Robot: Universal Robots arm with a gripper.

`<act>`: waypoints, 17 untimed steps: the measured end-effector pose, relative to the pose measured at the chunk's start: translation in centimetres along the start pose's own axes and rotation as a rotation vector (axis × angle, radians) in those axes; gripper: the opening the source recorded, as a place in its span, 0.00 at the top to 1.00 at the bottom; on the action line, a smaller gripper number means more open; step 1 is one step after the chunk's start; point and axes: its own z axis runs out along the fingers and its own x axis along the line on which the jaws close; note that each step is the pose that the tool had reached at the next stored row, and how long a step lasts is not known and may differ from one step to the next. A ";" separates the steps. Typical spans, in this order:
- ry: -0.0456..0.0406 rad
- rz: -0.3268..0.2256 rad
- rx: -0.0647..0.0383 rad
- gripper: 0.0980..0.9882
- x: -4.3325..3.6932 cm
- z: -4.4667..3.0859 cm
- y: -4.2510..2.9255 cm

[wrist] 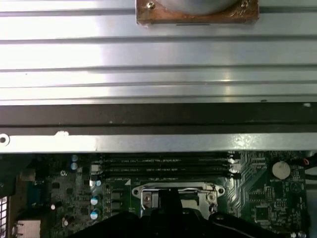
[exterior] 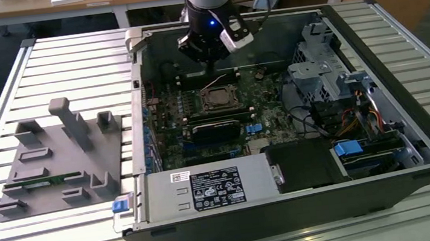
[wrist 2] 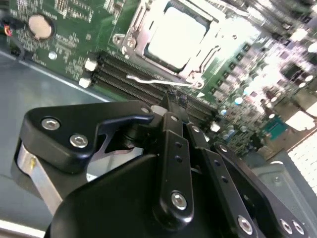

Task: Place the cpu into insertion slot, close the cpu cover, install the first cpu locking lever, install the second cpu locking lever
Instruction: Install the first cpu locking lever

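The tool (wrist 2: 171, 102) hangs with its fingers drawn together, seemingly gripping nothing, its tips just beside the thin wire locking lever (wrist 2: 163, 81). The lever's long axis runs at a slant to the memory slots (wrist 2: 124, 74). Straight beyond it the cpu (wrist 2: 176, 37) lies in the insertion slot (exterior: 219, 99), framed by the cpu cover (wrist 2: 136, 39), toward the middle of the motherboard (wrist 2: 64, 34).
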 end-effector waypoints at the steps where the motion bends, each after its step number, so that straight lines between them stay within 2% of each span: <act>1: 0.0000 0.000 -0.006 0.99 -0.01 0.13 0.00; 6: 0.0007 -0.010 0.000 0.99 -0.12 1.00 0.06; 9: 0.0025 -0.032 0.000 0.99 -0.23 1.27 0.06; 17: 0.0024 -0.032 0.000 0.99 -0.55 1.78 0.24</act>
